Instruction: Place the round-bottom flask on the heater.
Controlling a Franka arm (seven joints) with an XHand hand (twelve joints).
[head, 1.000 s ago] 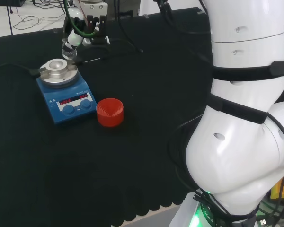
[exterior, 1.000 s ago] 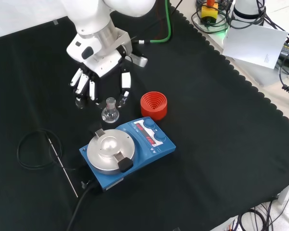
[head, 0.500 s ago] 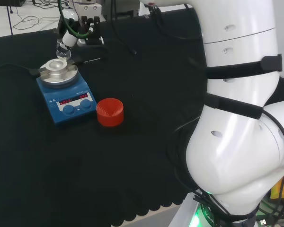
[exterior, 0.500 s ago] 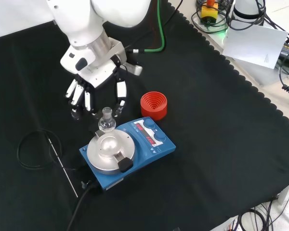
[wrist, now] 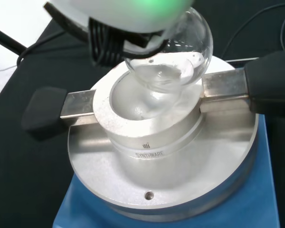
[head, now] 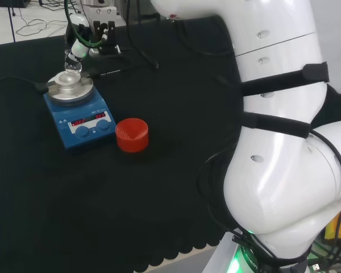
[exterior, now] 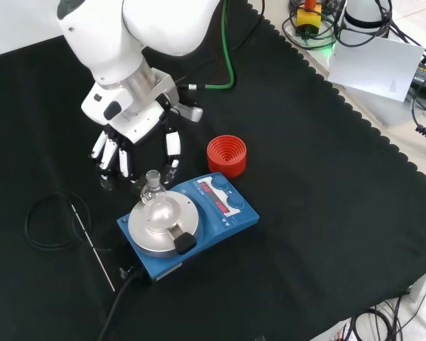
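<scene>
The hand (exterior: 131, 135) grips the round-bottom flask (exterior: 153, 190) by its neck, fingers curled around it. In the wrist view the flask bulb hangs tilted above the bowl-shaped recess of the heater (exterior: 188, 222), near its rim. The red ribbed stand (exterior: 226, 155) sits just beside the heater. In the front view, open black worktop (exterior: 326, 213) extends right.

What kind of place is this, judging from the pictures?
Most likely a robotics laboratory set up for chemistry work: a blue heater with a metal block, a glass round-bottom flask carried by the robot's hand, and a bench under black cloth.
</scene>
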